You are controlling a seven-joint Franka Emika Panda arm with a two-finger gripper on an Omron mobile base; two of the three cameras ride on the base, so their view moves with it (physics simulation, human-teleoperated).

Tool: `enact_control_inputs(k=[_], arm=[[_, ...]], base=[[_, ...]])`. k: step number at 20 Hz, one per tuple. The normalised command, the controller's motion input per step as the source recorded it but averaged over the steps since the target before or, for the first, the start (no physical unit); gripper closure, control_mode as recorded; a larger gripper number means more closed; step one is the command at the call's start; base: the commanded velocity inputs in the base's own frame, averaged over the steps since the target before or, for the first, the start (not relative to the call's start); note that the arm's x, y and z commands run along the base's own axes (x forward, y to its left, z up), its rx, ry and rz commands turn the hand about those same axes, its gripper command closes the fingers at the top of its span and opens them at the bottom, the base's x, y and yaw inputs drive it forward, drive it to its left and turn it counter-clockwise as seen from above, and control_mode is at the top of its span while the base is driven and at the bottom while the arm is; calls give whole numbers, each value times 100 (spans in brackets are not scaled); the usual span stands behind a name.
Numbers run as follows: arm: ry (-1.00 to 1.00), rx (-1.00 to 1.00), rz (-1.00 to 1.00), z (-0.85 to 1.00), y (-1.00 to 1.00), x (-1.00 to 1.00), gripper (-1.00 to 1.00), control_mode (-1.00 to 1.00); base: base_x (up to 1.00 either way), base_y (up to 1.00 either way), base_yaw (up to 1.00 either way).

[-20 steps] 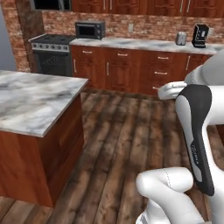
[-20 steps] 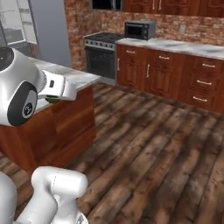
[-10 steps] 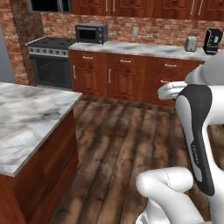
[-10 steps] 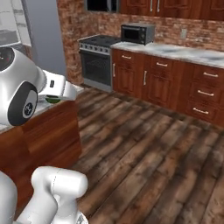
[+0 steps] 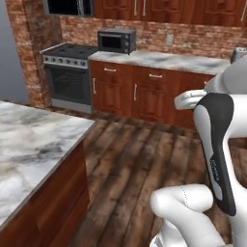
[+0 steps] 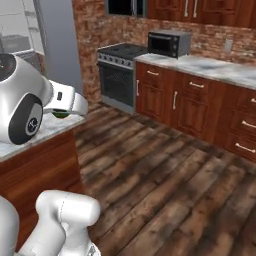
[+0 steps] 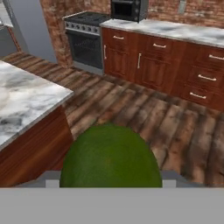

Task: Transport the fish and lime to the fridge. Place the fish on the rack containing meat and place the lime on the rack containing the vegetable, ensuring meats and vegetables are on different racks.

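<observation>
Far left: grey fridge (image 7: pixel 30 26) side, well apart from arm. Near left: marble island counter (image 5: pixel 29 144). Gripper (image 7: pixel 110 186) clamps the lime (image 7: pixel 110 157), carried low betw. the fingers, prob. for transit to the fridge. Far ahead: stove (image 5: pixel 67 72), microwave (image 5: pixel 116 41). No readable labels or writing.

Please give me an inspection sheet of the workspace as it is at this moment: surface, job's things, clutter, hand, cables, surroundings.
Surface: marble island counter, bare where visible.
Job's things: lime fills the space at the hand, in its grip; part of the grey fridge shows beyond the island.
Clutter: nothing seen.
Hand: hand closed on the lime.
Cables: nothing seen.
Surroundings: stove, microwave, wooden cabinets, brick wall, plank floor.
</observation>
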Motion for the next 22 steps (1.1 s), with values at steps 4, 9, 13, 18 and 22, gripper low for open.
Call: enact_control_inputs(k=[4,9,13,18,22], arm=[[0,0,0,0,0,0,100,100],[0,0,0,0,0,0,100,100],[0,0,0,0,0,0,100,100],[0,0,0,0,0,0,100,100],[0,0,0,0,0,0,100,100]], base=[[100,-21,46],[100,-44,54],[100,-74,59],[100,-69,61],[100,-67,62]])
